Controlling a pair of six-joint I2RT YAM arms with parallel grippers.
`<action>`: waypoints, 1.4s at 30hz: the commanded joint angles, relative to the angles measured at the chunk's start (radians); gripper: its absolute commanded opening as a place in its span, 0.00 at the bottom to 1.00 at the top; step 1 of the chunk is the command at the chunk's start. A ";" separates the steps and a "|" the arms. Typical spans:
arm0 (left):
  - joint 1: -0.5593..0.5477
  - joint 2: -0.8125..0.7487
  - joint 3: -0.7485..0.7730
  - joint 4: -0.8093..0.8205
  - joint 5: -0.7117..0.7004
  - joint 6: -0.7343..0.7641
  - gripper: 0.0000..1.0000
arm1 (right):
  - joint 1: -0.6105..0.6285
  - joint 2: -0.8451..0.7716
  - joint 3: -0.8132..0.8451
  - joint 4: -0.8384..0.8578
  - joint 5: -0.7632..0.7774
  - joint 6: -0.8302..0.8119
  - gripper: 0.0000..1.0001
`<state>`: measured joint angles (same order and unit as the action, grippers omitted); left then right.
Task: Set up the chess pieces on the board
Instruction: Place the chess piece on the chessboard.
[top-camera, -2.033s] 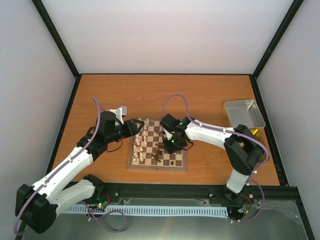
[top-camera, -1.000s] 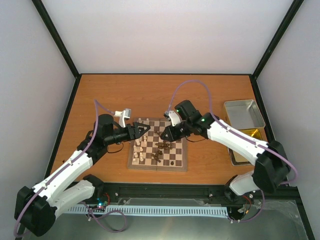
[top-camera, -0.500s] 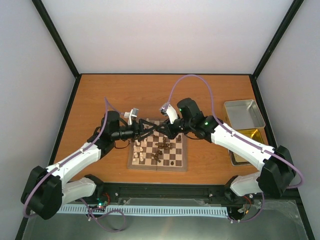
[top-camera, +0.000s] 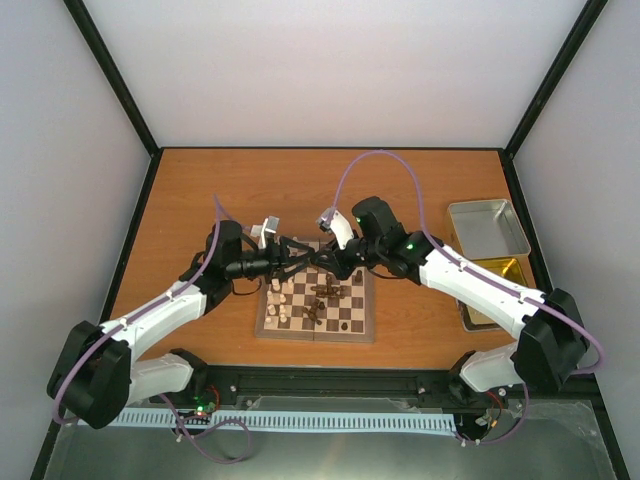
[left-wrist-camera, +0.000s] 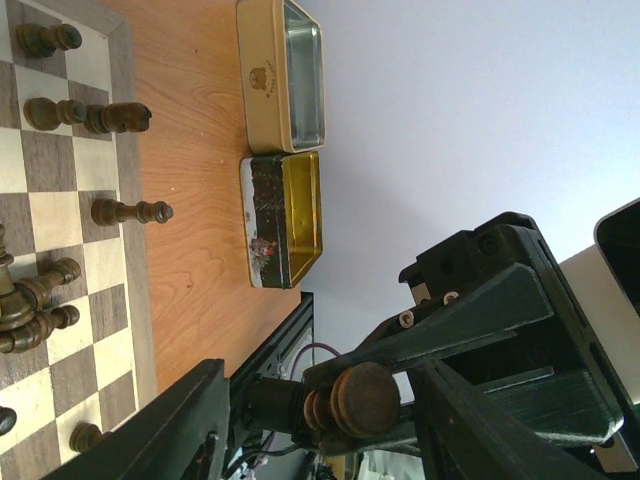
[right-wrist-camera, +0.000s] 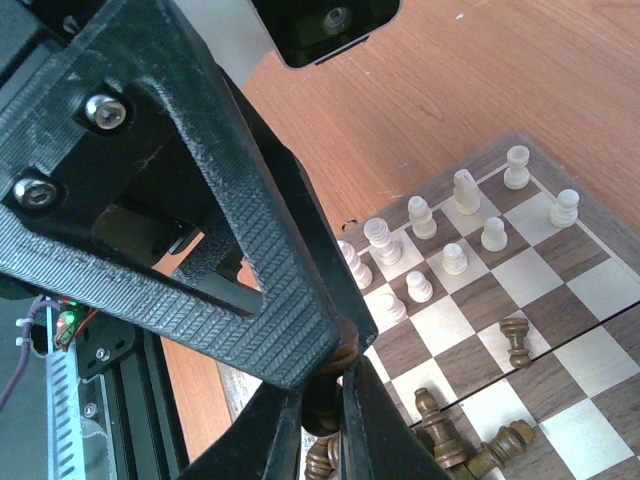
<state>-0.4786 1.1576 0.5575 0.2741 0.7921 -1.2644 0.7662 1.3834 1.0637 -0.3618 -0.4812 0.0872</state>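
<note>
Two grippers meet, tip to tip, above the board (top-camera: 315, 338). Our right gripper (top-camera: 338, 262) pinches one dark chess piece (left-wrist-camera: 355, 400). Our left gripper (top-camera: 303, 250) is spread, with one finger on either side of the piece and apparently clear of it. The piece's long axis seems to run from finger to finger, so closing would squeeze it endwise.

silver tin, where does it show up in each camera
Top external: silver tin near the table's right side, right of the board.
Left wrist: top centre, above the gold-lined tin.
Right wrist: not in view.
Shared landmark: the board, in all three views.
</note>
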 joint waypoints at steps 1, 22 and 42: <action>0.002 0.013 0.018 0.050 0.016 -0.011 0.47 | 0.011 0.018 0.021 0.016 -0.025 -0.035 0.03; -0.003 -0.031 -0.005 0.074 0.035 -0.082 0.10 | 0.014 -0.051 -0.050 0.162 0.051 0.196 0.29; -0.003 -0.057 -0.002 0.263 -0.016 -0.473 0.11 | 0.019 -0.205 -0.411 0.885 0.057 0.893 0.56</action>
<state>-0.4789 1.1233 0.5465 0.4576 0.7853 -1.6337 0.7757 1.1492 0.6537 0.3210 -0.3977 0.8845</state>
